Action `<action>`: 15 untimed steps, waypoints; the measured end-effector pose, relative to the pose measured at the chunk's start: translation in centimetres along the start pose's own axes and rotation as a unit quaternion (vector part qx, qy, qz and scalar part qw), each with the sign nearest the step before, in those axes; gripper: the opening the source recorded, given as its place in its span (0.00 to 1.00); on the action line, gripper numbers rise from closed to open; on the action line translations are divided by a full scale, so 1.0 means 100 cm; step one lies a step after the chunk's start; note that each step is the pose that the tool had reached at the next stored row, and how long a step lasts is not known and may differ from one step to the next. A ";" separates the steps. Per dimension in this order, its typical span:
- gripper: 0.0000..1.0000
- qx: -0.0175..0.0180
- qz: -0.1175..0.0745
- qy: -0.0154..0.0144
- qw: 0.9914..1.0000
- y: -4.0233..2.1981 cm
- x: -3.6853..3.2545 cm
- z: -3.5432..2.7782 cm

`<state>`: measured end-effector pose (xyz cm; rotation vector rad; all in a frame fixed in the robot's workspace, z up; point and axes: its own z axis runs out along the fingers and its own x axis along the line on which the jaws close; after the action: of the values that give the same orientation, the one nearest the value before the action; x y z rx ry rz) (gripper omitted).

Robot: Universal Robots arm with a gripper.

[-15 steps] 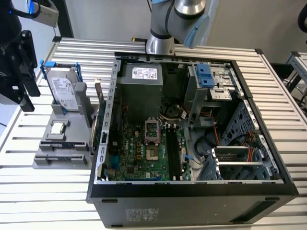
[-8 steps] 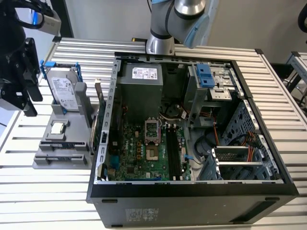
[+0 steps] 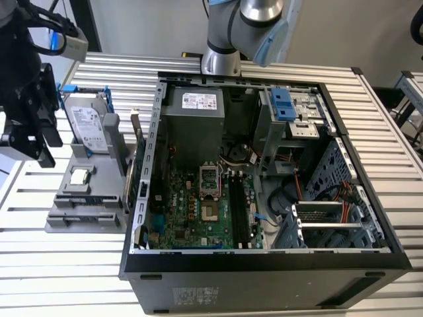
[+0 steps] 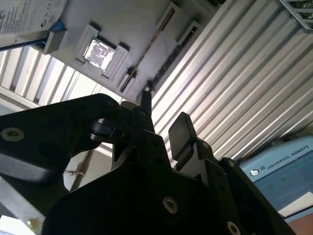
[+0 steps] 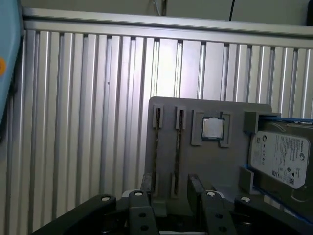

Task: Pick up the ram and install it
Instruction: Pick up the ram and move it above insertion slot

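Close to the gray holder (image 5: 210, 161), the hand (image 5: 170, 182) hangs spread open, gripping nothing.

Surface (image 3: 125, 72) — ribbed alu. slats. On it: 1x open PC case (image 3: 264, 284); 1x grey parts holder (image 3: 86, 214) — beside case, the exterior view's left.

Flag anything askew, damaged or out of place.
Nothing stands out. The silver hard drive stands upright in the grey plastic tray, the long dark ram stick sits edge-up in its slot, and the open black gripper hangs over them, empty.
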<state>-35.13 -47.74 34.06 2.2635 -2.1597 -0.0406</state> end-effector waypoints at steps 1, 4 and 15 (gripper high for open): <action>1.00 0.000 0.000 0.000 1.000 0.0000 0.0000 0.0018; 1.00 0.000 0.000 0.000 1.000 -0.0002 -0.0002 0.0072; 1.00 0.000 0.000 0.000 1.000 -0.0008 -0.0006 0.0271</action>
<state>-35.13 -47.65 31.35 2.2634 -2.1597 -0.0406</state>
